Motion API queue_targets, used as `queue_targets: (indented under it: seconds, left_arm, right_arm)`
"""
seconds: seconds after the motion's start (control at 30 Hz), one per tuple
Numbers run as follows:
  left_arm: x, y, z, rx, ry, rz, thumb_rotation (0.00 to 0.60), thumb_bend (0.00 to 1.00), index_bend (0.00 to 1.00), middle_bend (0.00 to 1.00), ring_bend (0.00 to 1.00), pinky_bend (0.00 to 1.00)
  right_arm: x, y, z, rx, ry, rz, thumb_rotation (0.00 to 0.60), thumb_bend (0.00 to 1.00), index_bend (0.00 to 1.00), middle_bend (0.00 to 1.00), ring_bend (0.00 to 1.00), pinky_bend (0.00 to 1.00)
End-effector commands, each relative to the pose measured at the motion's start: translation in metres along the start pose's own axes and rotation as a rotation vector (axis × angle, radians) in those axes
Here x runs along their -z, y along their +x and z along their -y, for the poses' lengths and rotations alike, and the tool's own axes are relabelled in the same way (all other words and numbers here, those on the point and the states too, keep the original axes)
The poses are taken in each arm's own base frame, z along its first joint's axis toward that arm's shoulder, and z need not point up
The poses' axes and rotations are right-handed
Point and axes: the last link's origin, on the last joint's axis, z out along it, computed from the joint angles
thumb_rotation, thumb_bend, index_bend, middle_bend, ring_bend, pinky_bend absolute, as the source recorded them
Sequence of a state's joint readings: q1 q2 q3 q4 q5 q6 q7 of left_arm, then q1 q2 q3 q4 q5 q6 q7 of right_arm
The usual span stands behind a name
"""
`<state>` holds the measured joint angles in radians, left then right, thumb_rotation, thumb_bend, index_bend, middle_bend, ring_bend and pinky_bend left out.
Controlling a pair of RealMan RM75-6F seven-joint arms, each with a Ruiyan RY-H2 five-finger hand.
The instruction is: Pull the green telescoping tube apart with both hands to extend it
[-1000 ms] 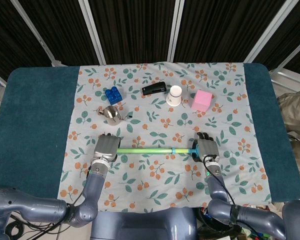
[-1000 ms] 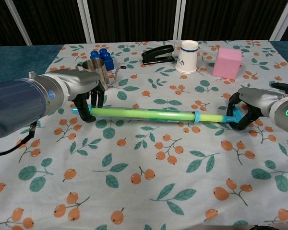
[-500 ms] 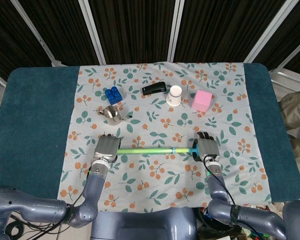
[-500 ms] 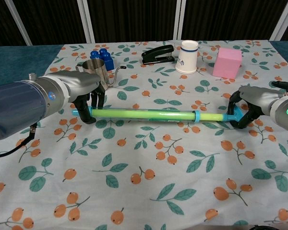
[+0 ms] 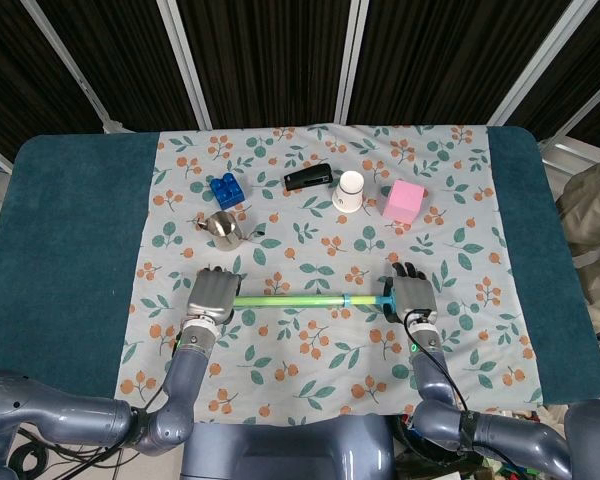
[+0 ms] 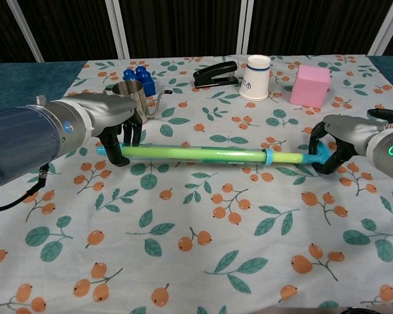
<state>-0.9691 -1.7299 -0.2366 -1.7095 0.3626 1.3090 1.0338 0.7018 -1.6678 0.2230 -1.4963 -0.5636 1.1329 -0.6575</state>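
The green telescoping tube (image 6: 196,154) (image 5: 290,299) lies level across the middle of the patterned cloth, lifted slightly off it. A blue collar (image 6: 266,157) marks where a thinner green section runs on to the right. My left hand (image 6: 108,124) (image 5: 212,295) grips the tube's left end, fingers curled over it. My right hand (image 6: 334,140) (image 5: 410,293) grips the blue right end cap. Both tube ends show at the fingers.
Behind the tube stand a steel pitcher (image 6: 128,98), blue toy bricks (image 6: 139,77), a black stapler (image 6: 216,73), a white paper cup (image 6: 256,77) and a pink cube (image 6: 310,86). Teal table cloth (image 5: 70,230) flanks the patterned cloth on both sides.
Almost nothing differs: both hands keep their hold, and the tube has risen very slightly at the right end. Its visible length looks the same.
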Motion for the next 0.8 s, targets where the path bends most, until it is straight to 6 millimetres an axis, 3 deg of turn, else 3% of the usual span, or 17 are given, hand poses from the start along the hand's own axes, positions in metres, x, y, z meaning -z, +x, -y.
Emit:
queue_targets:
  seconds: [0.03,0.4,0.8]
  left_arm:
    - [0.000,0.000,0.001,0.000,0.001,0.001,0.600,0.33,0.52,0.41,0.25,0.34]
    - [0.002,0.000,0.010,-0.004,0.004,0.006,0.600,0.33,0.53,0.41,0.25,0.34]
    - [0.010,0.000,0.052,-0.014,0.037,0.016,0.600,0.33,0.53,0.42,0.25,0.34]
  right_arm:
    - [0.000,0.000,0.000,0.001,0.000,-0.001,0.600,0.45,0.63,0.09,0.00,0.13]
    - [-0.001,0.004,-0.008,0.014,-0.017,-0.015,0.600,0.45,0.63,0.09,0.00,0.13]
    - [-0.005,0.017,-0.045,0.053,-0.089,-0.054,0.600,0.45,0.64,0.09,0.00,0.13]
